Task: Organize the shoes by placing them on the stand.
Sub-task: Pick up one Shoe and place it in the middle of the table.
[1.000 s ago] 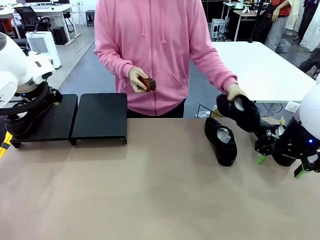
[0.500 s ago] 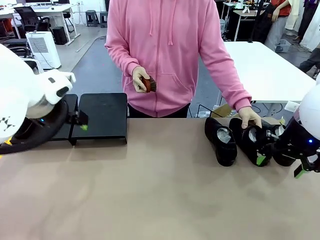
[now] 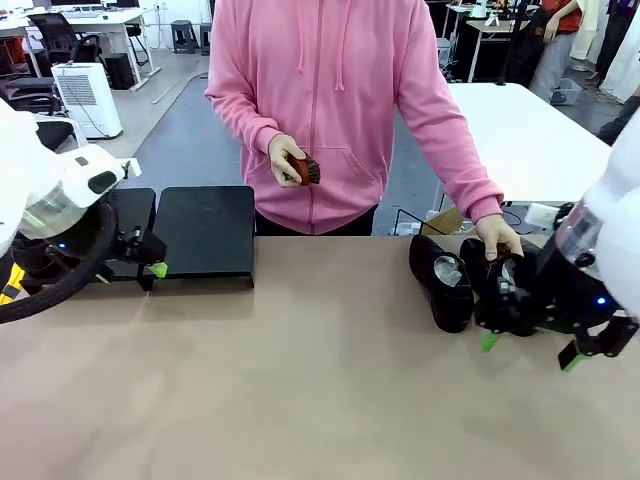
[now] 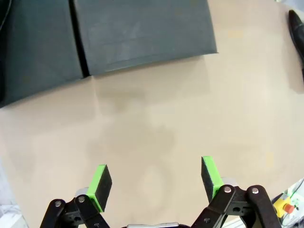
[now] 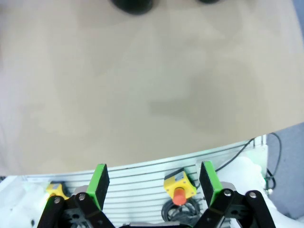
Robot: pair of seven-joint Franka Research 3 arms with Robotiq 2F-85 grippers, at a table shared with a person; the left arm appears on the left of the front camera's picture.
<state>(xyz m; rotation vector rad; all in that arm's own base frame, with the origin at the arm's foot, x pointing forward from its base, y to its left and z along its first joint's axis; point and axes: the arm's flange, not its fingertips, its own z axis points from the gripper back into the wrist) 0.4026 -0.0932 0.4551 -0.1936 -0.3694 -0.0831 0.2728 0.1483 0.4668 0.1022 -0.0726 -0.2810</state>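
Black glossy leather shoes [image 3: 445, 282] at the far right edge of the beige table [image 3: 300, 390], well apart from the low matte black stand [image 3: 205, 232] at its far left, are best gripped mid-body by the spread, empty right gripper [image 3: 530, 350].

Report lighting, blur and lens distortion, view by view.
Front view: even, soft light, a faint shadow under the stand, little glare on the shoes. Left wrist view: sharp, with pale soft shadows on the table. Right wrist view: the table surface looks soft, and the wide lens curves its near edge.
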